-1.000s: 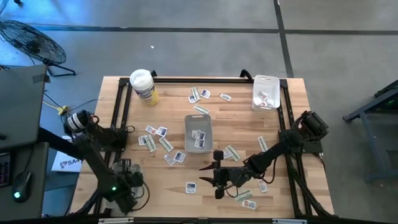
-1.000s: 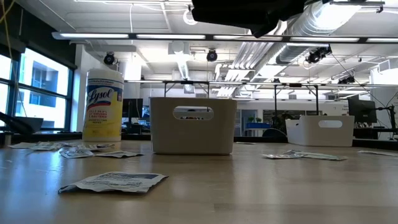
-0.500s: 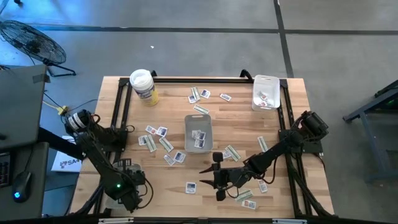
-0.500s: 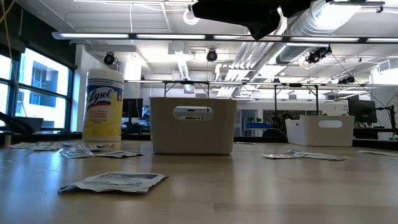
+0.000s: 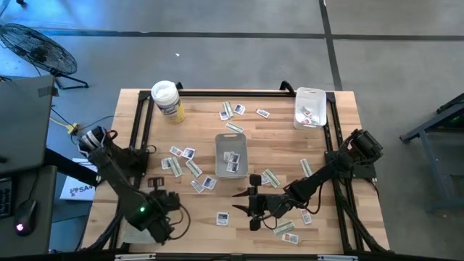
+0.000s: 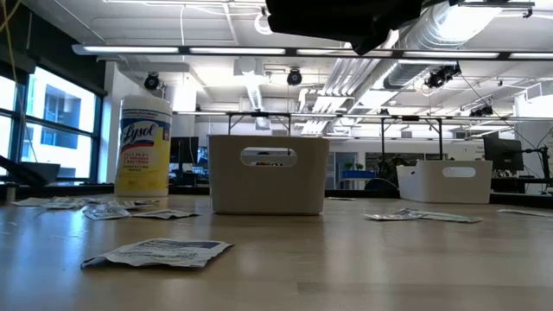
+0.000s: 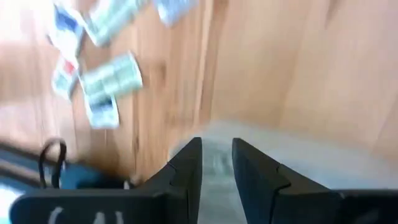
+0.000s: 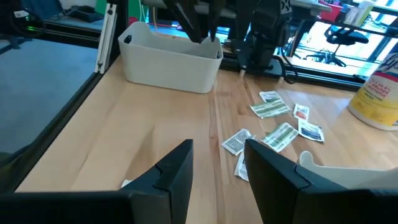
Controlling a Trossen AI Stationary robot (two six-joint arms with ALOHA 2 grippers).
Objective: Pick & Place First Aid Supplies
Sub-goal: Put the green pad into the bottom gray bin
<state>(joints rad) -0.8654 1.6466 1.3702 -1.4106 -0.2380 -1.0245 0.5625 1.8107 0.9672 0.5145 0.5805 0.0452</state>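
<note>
The first aid packets lie scattered flat on the wooden table (image 5: pixel 341 123). One cluster (image 5: pixel 187 167) is left of the middle tray, one group (image 5: pixel 233 110) is at the far side, and more packets (image 5: pixel 286 226) are near the right arm. One packet (image 6: pixel 160 251) lies close in the low view. My right gripper (image 5: pixel 243 204) hovers open above the table's near middle, beside a single packet (image 5: pixel 222 218); its fingers (image 8: pixel 177 168) hold nothing. My left gripper (image 7: pixel 217 163) hangs at the near left with a narrow gap and nothing in it.
A tray (image 5: pixel 231 154) at mid table and another (image 5: pixel 309 107) at the far right both hold packets. A third tray (image 8: pixel 171 62) stands below my left arm. The yellow-labelled tub (image 5: pixel 167 100) is at the far left. Black frame rails run along both table sides.
My left arm has swung along the near edge toward the table's right, bringing its gripper closer to the packets left of the middle tray. My right gripper has stayed almost still, and no packet has moved.
</note>
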